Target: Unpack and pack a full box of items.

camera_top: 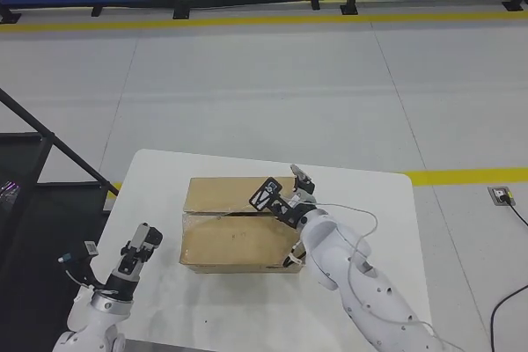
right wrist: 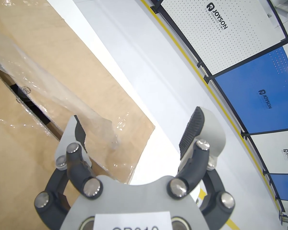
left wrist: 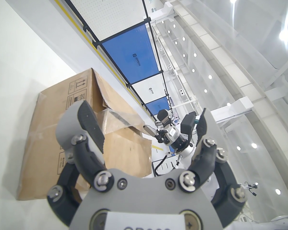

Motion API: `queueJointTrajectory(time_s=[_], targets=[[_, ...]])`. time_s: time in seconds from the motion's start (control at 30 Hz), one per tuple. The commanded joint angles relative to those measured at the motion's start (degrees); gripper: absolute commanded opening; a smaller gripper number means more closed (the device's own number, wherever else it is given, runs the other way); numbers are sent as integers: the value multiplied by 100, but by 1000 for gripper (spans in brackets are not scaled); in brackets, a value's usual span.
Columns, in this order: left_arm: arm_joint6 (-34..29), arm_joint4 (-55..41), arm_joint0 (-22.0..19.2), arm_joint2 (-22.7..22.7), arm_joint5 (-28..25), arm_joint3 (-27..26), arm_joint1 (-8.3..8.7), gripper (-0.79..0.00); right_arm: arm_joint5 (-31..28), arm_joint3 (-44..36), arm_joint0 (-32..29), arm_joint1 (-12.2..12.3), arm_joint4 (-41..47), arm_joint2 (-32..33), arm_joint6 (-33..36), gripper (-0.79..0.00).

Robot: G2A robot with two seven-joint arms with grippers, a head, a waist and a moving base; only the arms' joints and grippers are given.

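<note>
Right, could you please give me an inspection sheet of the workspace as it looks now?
Surface: white table with rounded corners.
Job's things: cardboard box mid-table, top flaps partly open, clear tape loose on one flap; contents cannot be told.
Clutter: nothing seen.
Pincers: left pincer open, apart from the box, off its left side; right pincer open at the far flap's right corner, contact unclear.
Cables: thin white cable along the right arm; black cable on the floor near a socket.
Surroundings: grey floor with a yellow line; black frame left of the table.
</note>
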Motion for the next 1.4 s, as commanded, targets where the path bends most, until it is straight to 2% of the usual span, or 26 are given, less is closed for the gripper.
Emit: queueJointTrajectory(time_s=[0.0, 0.23, 0.6, 0.87, 1.17, 1.2, 1.23, 1.27, 1.3, 1.37], targets=[[-1, 1, 1, 1, 9, -3, 0, 0, 28, 104, 66, -24, 50, 5, -38, 0], [4, -3, 11, -6, -18, 4, 1, 0, -150, 589, 368, -112, 560, 117, -152, 0], [0, -36, 18, -35, -57, 44, 3, 0, -901, 1262, 659, -127, 1513, 544, -797, 0], [14, -46, 24, -39, -71, 64, 2, 0, -1193, 1760, 971, -196, 1881, 487, -878, 0], [27, -63, 34, -50, -76, 78, 2, 0, -3039, 2517, 1362, -122, 2753, 777, -1386, -9], [22, -57, 30, -45, -76, 74, 2, 0, -3169, 2605, 1387, -108, 2800, 815, -1422, -105], [22, -54, 26, -41, -73, 73, 2, 0, -3344, 2679, 1420, -96, 2872, 843, -1456, -246], [18, -47, 22, -35, -64, 71, 1, 0, -3515, 2763, 1449, -84, 2961, 879, -1507, -332], [15, -41, 17, -31, -57, 68, 2, 0, -3671, 2846, 1483, -71, 3005, 899, -1520, -394], [11, -32, 10, -23, -52, 63, 1, 0, -3937, 3005, 1549, -50, 3124, 941, -1560, -416]])
